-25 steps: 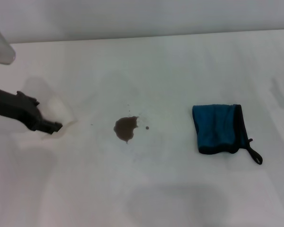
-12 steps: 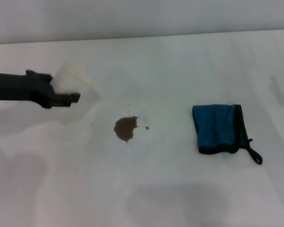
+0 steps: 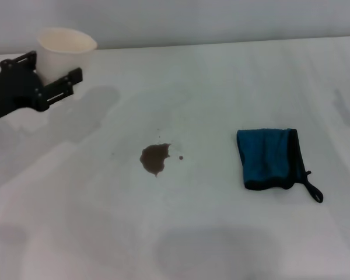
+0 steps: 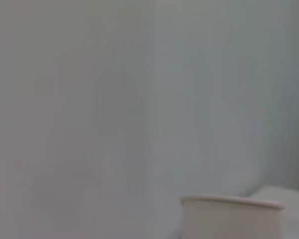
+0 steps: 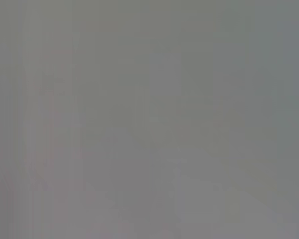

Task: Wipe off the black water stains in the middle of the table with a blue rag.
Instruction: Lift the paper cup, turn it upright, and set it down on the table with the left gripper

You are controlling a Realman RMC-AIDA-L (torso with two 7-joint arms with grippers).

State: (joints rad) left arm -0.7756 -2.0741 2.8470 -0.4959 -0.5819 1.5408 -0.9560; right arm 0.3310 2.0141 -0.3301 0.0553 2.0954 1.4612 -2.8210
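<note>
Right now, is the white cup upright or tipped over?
Upright: the white cup shows its open rim on top, gripped by the left gripper near the table's far left edge.

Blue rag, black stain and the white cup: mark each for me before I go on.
blue rag [image 3: 267, 157], head view, middle of the folded cloth.
black water stains [image 3: 154, 158], head view, centre of the main blotch.
white cup [image 3: 66, 42], head view, upper wall just under the rim.

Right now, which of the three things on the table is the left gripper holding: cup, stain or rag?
The white cup, upright at the far left, sits clamped in the left gripper. The black water stains and the blue rag lie untouched on the table.
</note>
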